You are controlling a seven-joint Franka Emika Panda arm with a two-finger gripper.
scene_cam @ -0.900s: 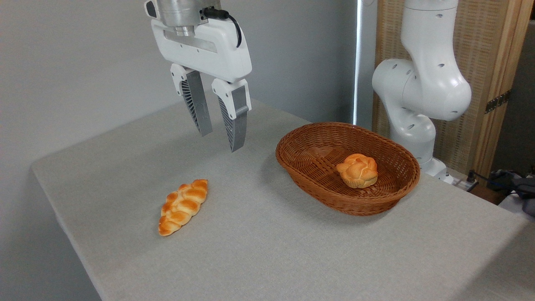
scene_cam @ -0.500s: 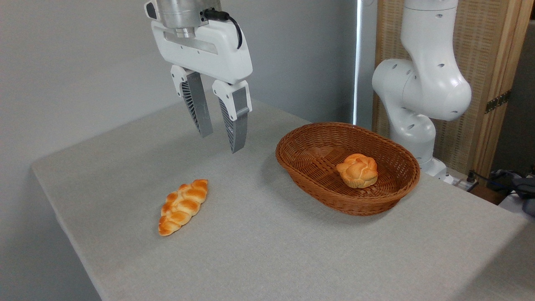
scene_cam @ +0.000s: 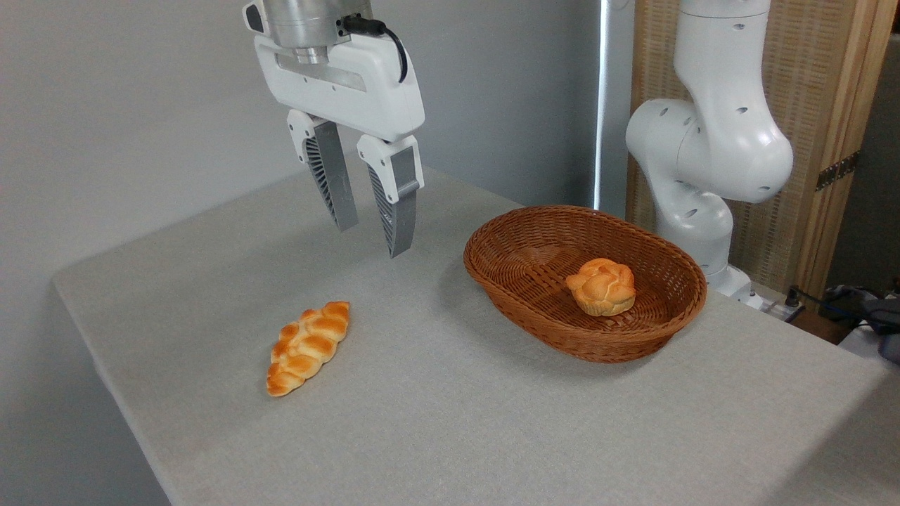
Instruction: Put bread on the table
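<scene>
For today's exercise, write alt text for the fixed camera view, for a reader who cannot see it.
A white robot gripper, fingers open and empty, hangs above a grey cloth-covered table. To its right, a small knotted bun sits inside a brown oval wicker basket; a long braided loaf lies on the cloth at front left.

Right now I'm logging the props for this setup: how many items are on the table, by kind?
Bun: 1, in the basket
Braided loaf: 1, on the cloth
Basket: 1
Total: 3
</scene>
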